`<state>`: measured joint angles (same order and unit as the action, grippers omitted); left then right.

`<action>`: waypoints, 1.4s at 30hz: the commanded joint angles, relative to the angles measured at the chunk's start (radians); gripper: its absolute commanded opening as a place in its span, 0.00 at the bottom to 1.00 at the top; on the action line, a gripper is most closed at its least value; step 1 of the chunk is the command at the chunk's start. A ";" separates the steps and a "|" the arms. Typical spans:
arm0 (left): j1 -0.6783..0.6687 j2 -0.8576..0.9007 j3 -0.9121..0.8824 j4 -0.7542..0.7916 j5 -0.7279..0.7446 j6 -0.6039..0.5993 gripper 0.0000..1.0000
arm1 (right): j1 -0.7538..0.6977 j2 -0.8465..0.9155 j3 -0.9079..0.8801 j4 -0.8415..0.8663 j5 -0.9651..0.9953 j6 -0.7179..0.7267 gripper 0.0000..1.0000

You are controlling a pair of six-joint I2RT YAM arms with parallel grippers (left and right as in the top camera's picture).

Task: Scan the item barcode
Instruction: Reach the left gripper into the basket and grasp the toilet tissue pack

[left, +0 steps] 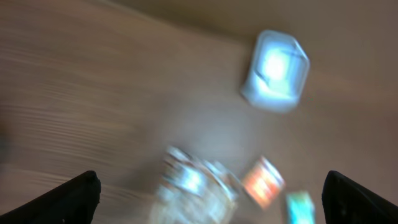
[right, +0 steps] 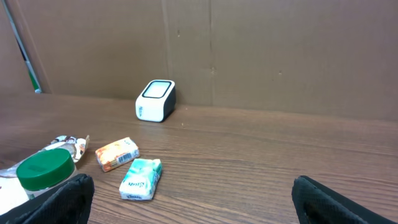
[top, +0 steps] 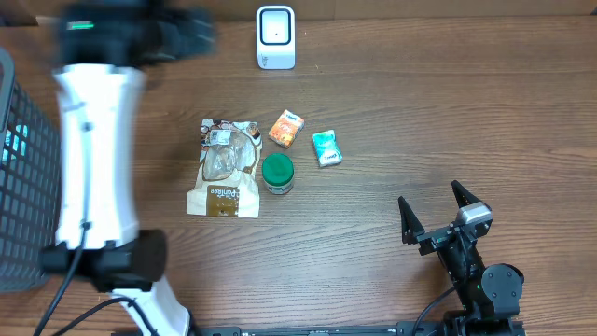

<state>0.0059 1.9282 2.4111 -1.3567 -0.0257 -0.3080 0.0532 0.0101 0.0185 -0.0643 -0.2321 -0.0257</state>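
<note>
Inspection of the wooden table [top: 420, 112] finds the white scanner [top: 275, 37] upright at the far edge, its window facing upward and toward the arms, with a brown cardboard wall [right: 249, 50] behind it. The goods lie in one cluster near the table's middle, well apart from the scanner. The cluster consists of a clear-fronted snack bag [top: 224, 182] lying flat, a jar with a green lid [top: 278, 172] touching the bag's right edge, an orange packet [top: 286, 129] just beside the bag's upper right corner, and a teal pack [top: 326, 148] near the packet but apart from it. Which of these is the item to be scanned cannot be told; none is in either gripper and all rest on the table. The left gripper [left: 211, 180] hangs above the far left part of the table, left of the scanner. It is smeared by motion blur in the overhead view. Its wrist view, also blurred, shows the two fingertips [left: 81, 196] standing wide apart with nothing between them. The white left arm [top: 89, 159] runs beside a black mesh basket [top: 19, 187] at the left edge. The right gripper [top: 428, 192] sits low at the near right, clear of the cluster, its jaws spread wide and empty.
</note>
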 commanded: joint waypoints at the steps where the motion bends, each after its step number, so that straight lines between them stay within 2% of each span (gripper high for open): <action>1: 0.224 -0.027 0.062 0.001 -0.060 -0.027 0.96 | -0.002 -0.007 -0.010 0.004 -0.002 0.002 1.00; 4: 0.406 -0.019 0.055 -0.010 -0.060 -0.076 0.96 | -0.002 -0.007 -0.010 0.004 -0.002 0.002 1.00; 6: 0.547 -0.015 0.032 -0.018 -0.064 -0.122 1.00 | -0.002 -0.007 -0.010 0.004 -0.002 0.002 1.00; 9: 0.685 -0.015 -0.013 0.008 -0.053 -0.126 1.00 | -0.002 -0.007 -0.010 0.004 -0.002 0.002 1.00; 13: 0.772 -0.014 -0.106 0.094 -0.016 -0.023 0.98 | -0.002 -0.007 -0.010 0.004 -0.002 0.002 1.00; 14: 0.792 -0.011 -0.171 0.158 0.014 0.021 0.98 | -0.002 -0.007 -0.010 0.004 -0.002 0.002 1.00; 19: 0.819 0.009 -0.401 0.354 0.072 0.044 0.97 | -0.002 -0.007 -0.010 0.004 -0.002 0.002 1.00; 23: 0.819 0.053 -0.541 0.525 0.079 0.129 0.95 | -0.002 -0.007 -0.010 0.004 -0.002 0.002 1.00; 34: 0.811 0.311 -0.552 0.727 0.082 0.183 0.89 | -0.002 -0.007 -0.010 0.004 -0.002 0.002 1.00; 42: 0.810 0.432 -0.552 0.836 0.078 0.242 0.88 | -0.002 -0.007 -0.010 0.004 -0.002 0.002 1.00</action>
<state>0.8188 2.3051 1.8648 -0.5579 0.0494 -0.1024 0.0528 0.0101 0.0185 -0.0647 -0.2321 -0.0261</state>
